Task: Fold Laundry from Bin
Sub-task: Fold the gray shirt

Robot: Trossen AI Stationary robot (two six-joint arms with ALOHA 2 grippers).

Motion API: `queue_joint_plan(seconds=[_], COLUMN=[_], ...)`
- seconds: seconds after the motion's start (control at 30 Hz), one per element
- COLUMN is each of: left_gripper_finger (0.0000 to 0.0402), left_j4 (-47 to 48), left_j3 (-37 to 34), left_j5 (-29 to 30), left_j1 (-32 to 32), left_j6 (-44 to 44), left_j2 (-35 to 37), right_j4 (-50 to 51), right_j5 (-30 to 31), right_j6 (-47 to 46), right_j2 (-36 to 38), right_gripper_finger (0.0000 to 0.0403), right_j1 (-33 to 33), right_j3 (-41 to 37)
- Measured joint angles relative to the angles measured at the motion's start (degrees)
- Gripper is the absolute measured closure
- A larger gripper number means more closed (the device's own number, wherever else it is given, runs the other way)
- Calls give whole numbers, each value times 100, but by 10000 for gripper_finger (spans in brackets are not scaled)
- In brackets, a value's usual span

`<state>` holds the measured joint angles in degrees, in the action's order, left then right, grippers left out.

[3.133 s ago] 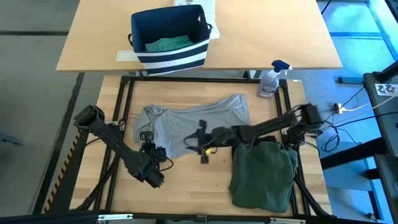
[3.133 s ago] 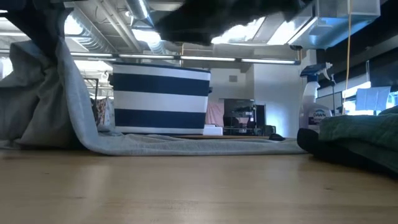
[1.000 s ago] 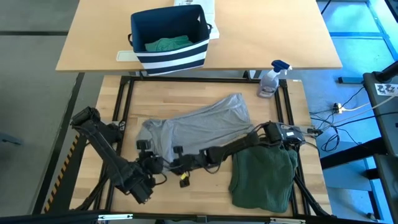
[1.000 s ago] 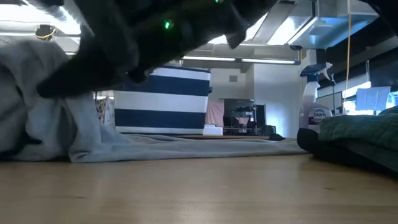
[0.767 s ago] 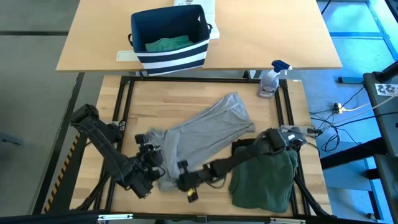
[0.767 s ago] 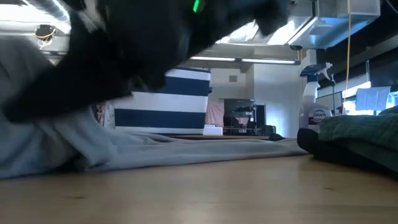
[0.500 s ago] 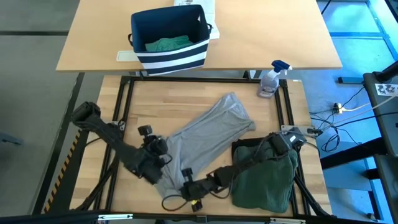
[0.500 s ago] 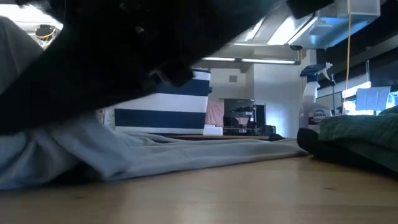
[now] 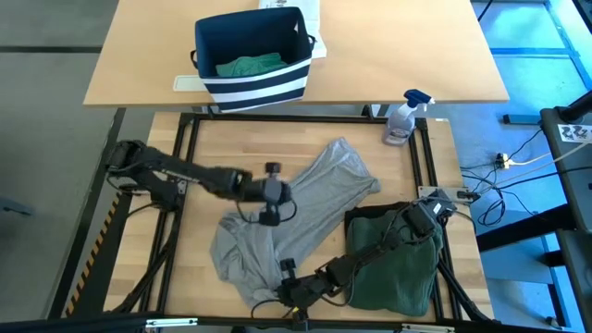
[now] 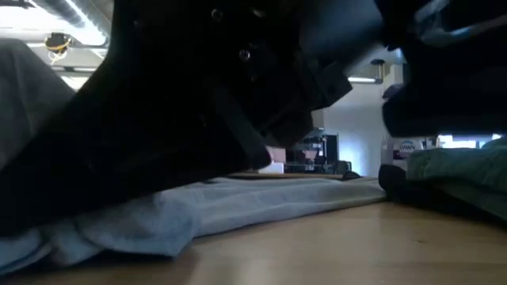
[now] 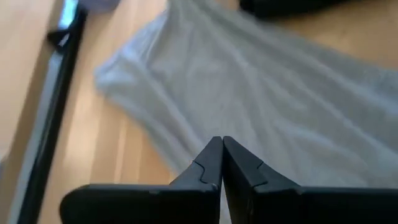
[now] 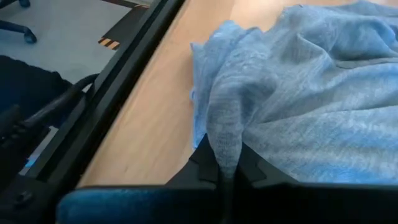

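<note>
Grey garment (image 9: 277, 222): spread aslant across the worktop (image 9: 194, 185), near end bunched by the front edge, just beside the dark green pile (image 9: 393, 254).
Right end effector (image 9: 289, 294): low at the front edge, clamped on a fold of grey cloth, seen pinched between its fingers in the right wrist view.
Left end effector (image 9: 274, 192): over the garment's middle, fingers (image 11: 211, 163) pressed together, apparently on nothing.
Bin (image 9: 252, 55): on the far table, teal-green laundry (image 9: 245, 66) inside.
Risk: one-sided pull likely to drag the cloth into a twist or off the front edge.
Cause: only one corner gripped, left side empty.
Second risk: thin pinch slipping free.
</note>
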<state>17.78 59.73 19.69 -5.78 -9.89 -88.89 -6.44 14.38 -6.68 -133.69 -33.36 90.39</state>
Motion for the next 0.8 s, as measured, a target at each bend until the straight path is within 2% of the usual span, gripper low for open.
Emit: queue_joint_plan(seconds=[0.17, 0.33, 0.57, 0.8], left_gripper_finger=[400, 401, 401, 401], left_j4=[-583, -841, -1099, -1101], left_j3=[-12, -14, -16, -16], left_j5=[-1508, -2621, -3368, -3424], left_j1=[910, 1422, 1635, 1785], left_j6=[-969, -1316, -1484, -1577], left_j2=[-343, -780, -1465, -1915], right_j4=[4, 4, 9, 22], right_j5=[69, 138, 152, 150], right_j6=[-134, -238, -240, -253], right_j2=[0, 0, 0, 0], right_gripper_finger=[400, 400, 400, 400], right_j1=[-9, -4, -4, -4], right_j3=[0, 0, 0, 0])
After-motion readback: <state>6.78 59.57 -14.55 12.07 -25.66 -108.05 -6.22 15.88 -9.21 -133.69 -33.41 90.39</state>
